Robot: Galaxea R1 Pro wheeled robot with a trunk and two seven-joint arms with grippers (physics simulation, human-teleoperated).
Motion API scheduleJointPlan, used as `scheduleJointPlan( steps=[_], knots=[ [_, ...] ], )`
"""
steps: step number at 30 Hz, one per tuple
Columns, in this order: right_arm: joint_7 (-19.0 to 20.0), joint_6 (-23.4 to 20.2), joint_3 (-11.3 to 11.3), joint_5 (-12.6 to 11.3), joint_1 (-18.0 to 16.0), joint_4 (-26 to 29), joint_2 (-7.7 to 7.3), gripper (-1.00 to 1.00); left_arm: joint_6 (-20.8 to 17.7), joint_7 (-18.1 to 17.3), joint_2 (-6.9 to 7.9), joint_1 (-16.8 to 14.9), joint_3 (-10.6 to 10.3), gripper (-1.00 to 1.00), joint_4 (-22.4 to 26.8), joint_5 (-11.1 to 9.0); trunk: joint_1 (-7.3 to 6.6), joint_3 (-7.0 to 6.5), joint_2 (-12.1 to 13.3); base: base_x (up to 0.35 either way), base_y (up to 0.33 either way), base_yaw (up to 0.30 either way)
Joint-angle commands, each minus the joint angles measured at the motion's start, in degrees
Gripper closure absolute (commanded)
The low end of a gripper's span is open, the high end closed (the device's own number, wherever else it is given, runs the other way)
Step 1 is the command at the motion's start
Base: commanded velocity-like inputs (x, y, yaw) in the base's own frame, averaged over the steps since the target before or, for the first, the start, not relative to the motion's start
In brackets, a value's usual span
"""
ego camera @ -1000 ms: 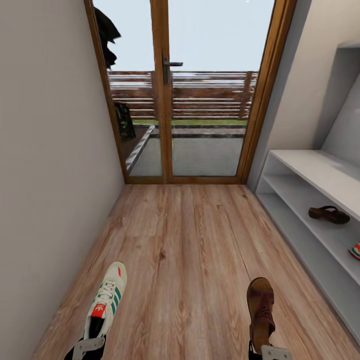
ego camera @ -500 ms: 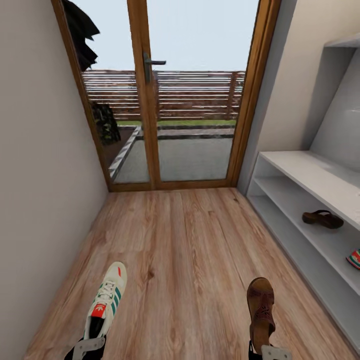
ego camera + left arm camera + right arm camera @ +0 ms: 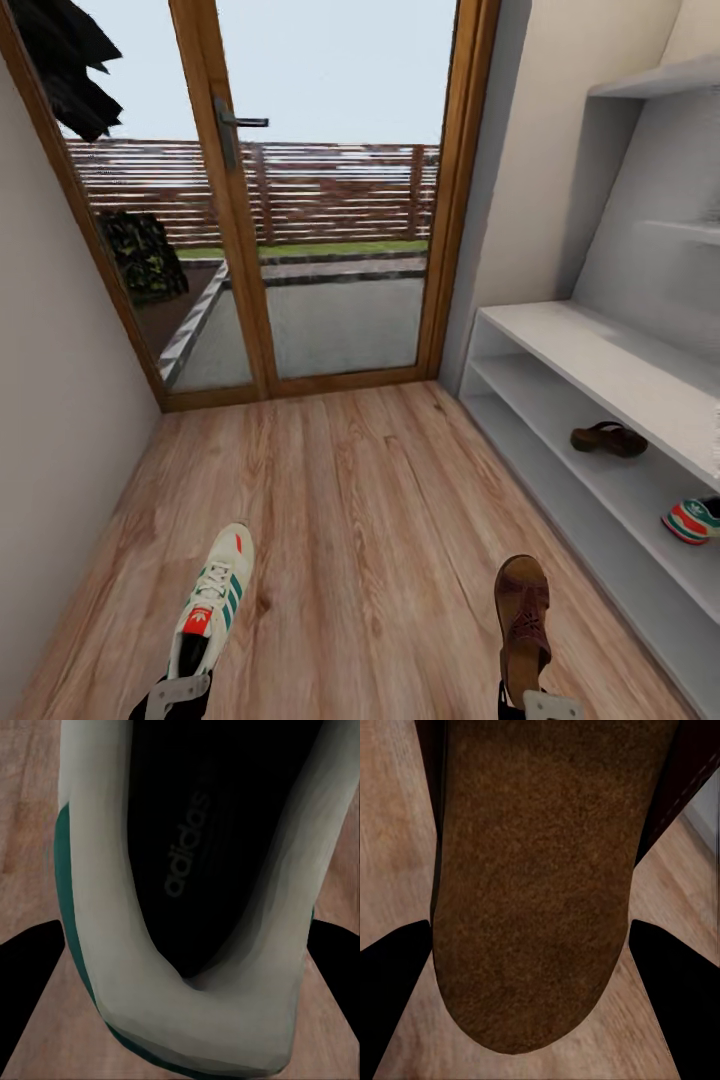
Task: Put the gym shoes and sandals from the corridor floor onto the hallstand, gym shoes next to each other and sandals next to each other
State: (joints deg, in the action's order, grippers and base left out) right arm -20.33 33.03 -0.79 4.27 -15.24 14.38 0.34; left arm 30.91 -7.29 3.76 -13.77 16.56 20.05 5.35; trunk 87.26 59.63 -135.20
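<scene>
Narrow corridor, wood plank floor, glass door at the far end, grey shoe rack along your right wall.

You're carrying one shoe per arm. Left gripper is clamped on the heel of a white sneaker, toe pointing forward towards the door; the left wrist view looks straight into the shoe opening with the dark jaws on either side. Right gripper is clamped on the heel end of a brown sandal, also toe-forward; the right wrist view shows its footbed between the jaws.

Already on the rack's middle shelf: the other sandal, further towards the door, and the other sneaker, nearer you, well apart from each other.

Key geometry: the rack lies to the right of both arms, and its shelves run along the same line as the shoes you hold. The right arm is the nearer one, so the sandal looks like the natural first drop, beside its mate. That mate sits ahead and right of the gripper, so you'd likely need to turn the base towards the rack. The sneaker has to cross from the left side to reach its partner.

Watch the top board overhanging the shelf when reaching in.
</scene>
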Motion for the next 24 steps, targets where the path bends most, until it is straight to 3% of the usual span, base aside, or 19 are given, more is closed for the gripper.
scheduleJointPlan(
  steps=[1,10,24],
  knots=[
    [-0.5,0.0,-0.1,0.5,-0.1,-0.1,0.01,1.0,0.2,-0.3,-0.02,0.0,0.5,1.0,0.0,0.5,0.02,0.03,0.0,0.335,0.013,-0.262],
    [-0.5,0.0,-0.1,0.4,-0.1,-0.1,0.01,1.0,0.2,-0.3,-0.05,0.0,0.5,1.0,0.0,0.6,0.02,-0.17,0.0,0.284,0.003,-0.262],
    [-0.5,0.0,-0.1,0.4,-0.1,-0.1,0.01,1.0,0.2,-0.4,-0.09,0.0,0.4,1.0,0.0,0.6,0.02,-0.48,0.0,0.018,0.0,-0.262]
  ],
)
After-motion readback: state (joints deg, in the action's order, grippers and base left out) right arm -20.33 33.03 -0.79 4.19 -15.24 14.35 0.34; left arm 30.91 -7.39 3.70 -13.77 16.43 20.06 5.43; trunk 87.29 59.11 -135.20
